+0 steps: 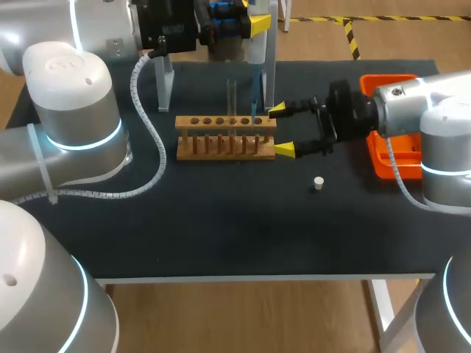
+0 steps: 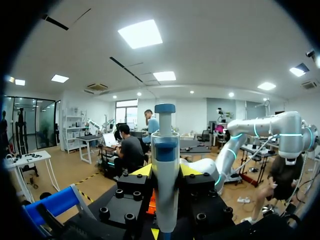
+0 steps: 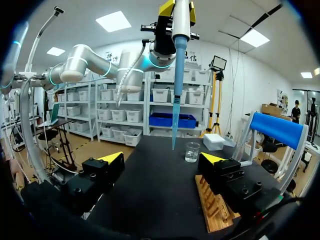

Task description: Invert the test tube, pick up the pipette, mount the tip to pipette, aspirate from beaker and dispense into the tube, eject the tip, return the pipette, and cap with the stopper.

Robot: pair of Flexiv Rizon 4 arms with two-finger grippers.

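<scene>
Pipette in left end effector, partly hidden

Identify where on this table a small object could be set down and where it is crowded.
Free: the black mat between the wooden test-tube rack and the near edge, left of the small white stopper. Crowded: the rack's right end, by the right tool, and behind it, where the left tool holds the blue-and-white pipette.

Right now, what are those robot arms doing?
The left gripper holds a pipette with a blue tip up above the table, near the right end of the rack. The right gripper is open at the end of the wooden rack, where a test tube stands. The little white stopper lies on the table, not used yet.
</scene>
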